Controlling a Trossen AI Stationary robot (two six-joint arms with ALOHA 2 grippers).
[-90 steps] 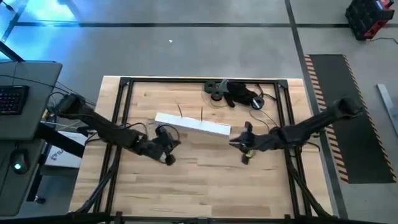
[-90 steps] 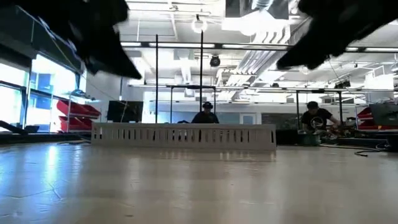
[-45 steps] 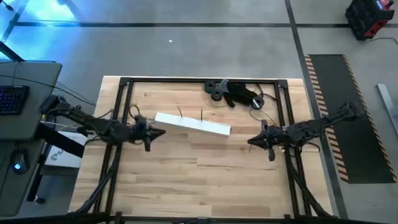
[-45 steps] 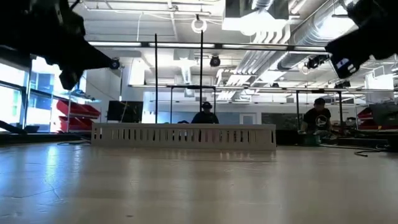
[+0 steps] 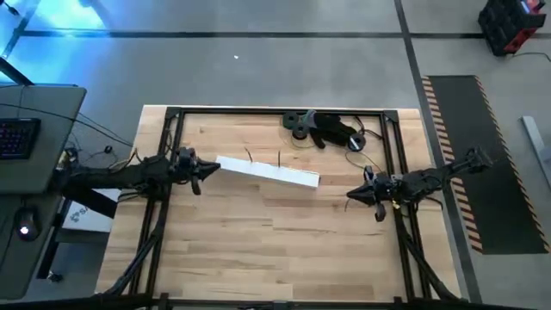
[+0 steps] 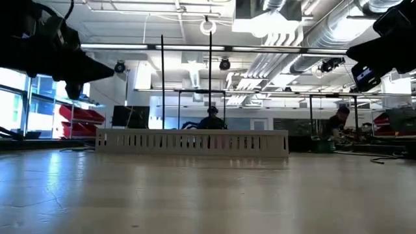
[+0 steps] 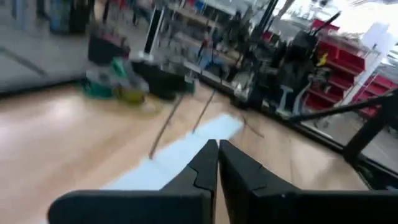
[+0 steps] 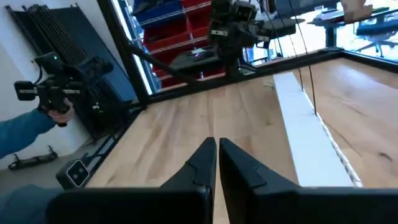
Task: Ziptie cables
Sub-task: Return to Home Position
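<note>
High view: left hand (image 5: 205, 173) pinched shut, empty, held above the bench (image 5: 284, 245) just beside the near end of the white cable duct (image 5: 269, 173); right hand (image 5: 355, 195) also shut, empty, off the duct's other end, apart from it; cables (image 5: 279, 158) at the duct, two thin ends poking up; black gadget (image 5: 331, 129) at far edge
</note>
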